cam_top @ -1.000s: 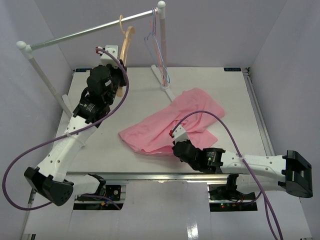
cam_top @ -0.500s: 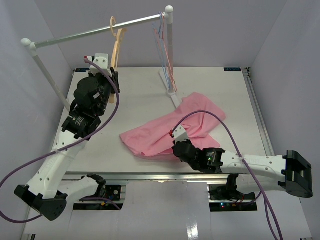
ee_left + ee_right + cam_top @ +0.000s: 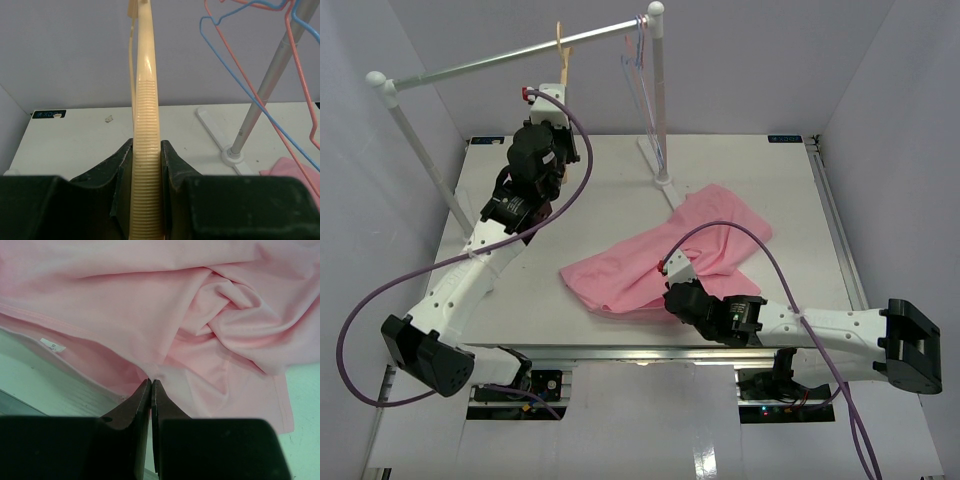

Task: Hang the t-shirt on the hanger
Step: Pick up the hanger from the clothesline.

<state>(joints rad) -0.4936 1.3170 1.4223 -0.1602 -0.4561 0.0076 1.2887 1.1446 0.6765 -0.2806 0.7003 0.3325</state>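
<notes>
Thin pink and blue wire hangers (image 3: 260, 75) and the rail's upright post (image 3: 265, 95) stand just right of the hanger (image 3: 145, 100), clamped edge-on by the left gripper (image 3: 146, 155), its hook cut off above. The right gripper (image 3: 150, 385) pinches a fold of the t-shirt (image 3: 150, 315), crumpled on the table (image 3: 770, 180)

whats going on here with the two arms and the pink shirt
The left pincer is clamped on the wooden hanger, holding it up at the rail at the back left. The right pincer is shut on a fold of the pink t-shirt, which lies crumpled on the table. The shirt is not yet on the hanger.
</notes>
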